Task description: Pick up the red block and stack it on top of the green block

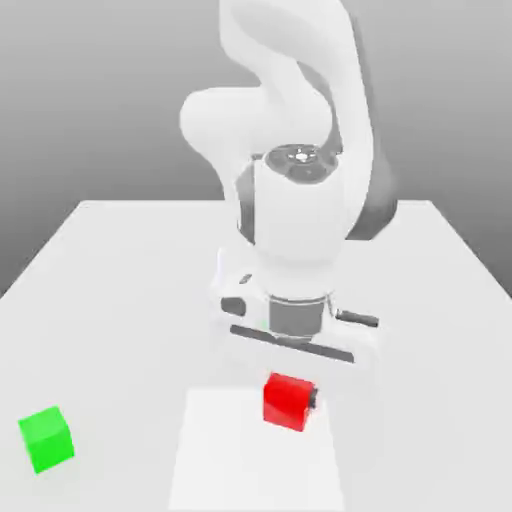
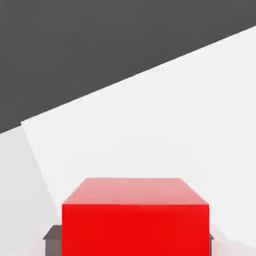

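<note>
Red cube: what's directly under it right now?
The small matte red cube sits between the gripper's shut jaws, above the white table. Its underside is hidden, so contact with the table or a gap cannot be told. The small matte green cube stands apart.

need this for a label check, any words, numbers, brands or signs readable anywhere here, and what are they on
None: no readable text in either view.
The red block is plain on every face that shows.
The green block is plain too.
The white table and the robot arm carry no markings.
</note>
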